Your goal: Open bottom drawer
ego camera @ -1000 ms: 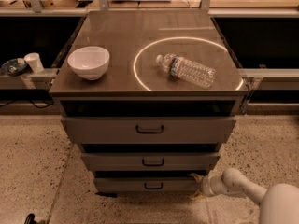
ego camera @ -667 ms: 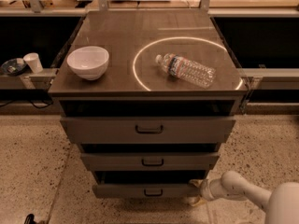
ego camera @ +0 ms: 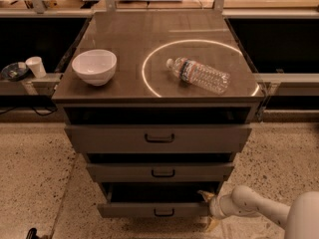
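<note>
Grey metal three-drawer cabinet (ego camera: 124, 34) with a white robot arm (ego camera: 254, 208) low at its right.
The narrow grey bottom drawer (ego camera: 129, 210) stands partly out, forward of the two above. On top, a clear plastic bottle (ego camera: 199, 75) lies on its side beside a white round bowl (ego camera: 94, 66). The gripper (ego camera: 207, 209) sits at the drawer front's right end, fingers apart.

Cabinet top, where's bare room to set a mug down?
Free: the strip between the bowl and the bottle, and the cabinet top's back half behind both. Crowded: right front, around the bottle. The gripper is low at the bottom drawer's right end.
</note>
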Tool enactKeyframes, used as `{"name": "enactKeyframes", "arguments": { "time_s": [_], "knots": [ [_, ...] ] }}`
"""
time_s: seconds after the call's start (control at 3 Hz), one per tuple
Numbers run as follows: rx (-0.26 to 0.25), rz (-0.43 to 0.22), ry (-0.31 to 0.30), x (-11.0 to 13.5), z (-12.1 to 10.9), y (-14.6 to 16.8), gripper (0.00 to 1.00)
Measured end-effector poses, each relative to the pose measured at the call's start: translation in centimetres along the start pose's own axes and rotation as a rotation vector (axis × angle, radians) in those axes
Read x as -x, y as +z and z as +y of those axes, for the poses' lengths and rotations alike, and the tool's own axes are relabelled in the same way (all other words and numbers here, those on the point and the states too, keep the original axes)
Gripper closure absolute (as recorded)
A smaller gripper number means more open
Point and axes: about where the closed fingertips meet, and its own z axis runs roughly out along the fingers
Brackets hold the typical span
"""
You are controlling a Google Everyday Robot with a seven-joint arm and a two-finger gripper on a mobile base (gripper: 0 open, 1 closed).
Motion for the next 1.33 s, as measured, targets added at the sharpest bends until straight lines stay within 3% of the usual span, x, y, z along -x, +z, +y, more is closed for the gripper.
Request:
{"name": "enactKeyframes", "arguments": {
  "time_s": [0.33,0.67,1.0,1.33],
  "knots": [
    [0.000,0.000,0.000,0.0,0.0,0.0,0.00],
    [0.029,-0.013,0.012,-0.2,0.3,0.7,0.00],
    [0.069,-0.041,0.024,-0.2,1.5,1.5,0.17],
    [0.077,-0.063,0.017,0.5,2.2,0.8,0.39]
  ]
}}
